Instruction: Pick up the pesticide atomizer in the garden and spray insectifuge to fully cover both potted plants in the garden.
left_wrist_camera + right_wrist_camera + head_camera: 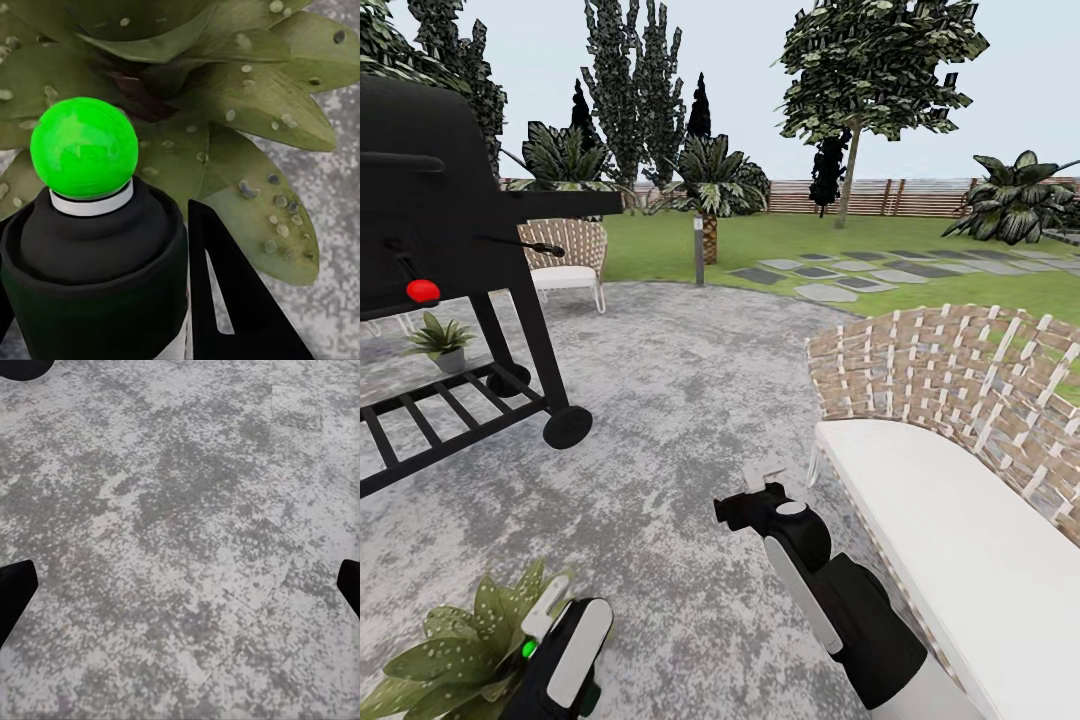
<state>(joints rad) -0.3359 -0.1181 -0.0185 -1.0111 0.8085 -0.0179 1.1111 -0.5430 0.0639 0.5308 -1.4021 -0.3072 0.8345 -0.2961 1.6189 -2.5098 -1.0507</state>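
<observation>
Figure: my view across one round grey stone patio (680,400). One black barbecue grill (440,220) with a red knob stands at left; two wicker chairs, one near (960,400) and one far (575,255). Two potted plants: the thin-leaved one (440,340) under the grill, the speckled broad-leaved one (455,655) just beneath my left gripper (545,625), which pinches the pesticide atomizer (94,255), its spray tip green. My right gripper (765,480) hangs spread over bare patio. I read no lettering anywhere.
</observation>
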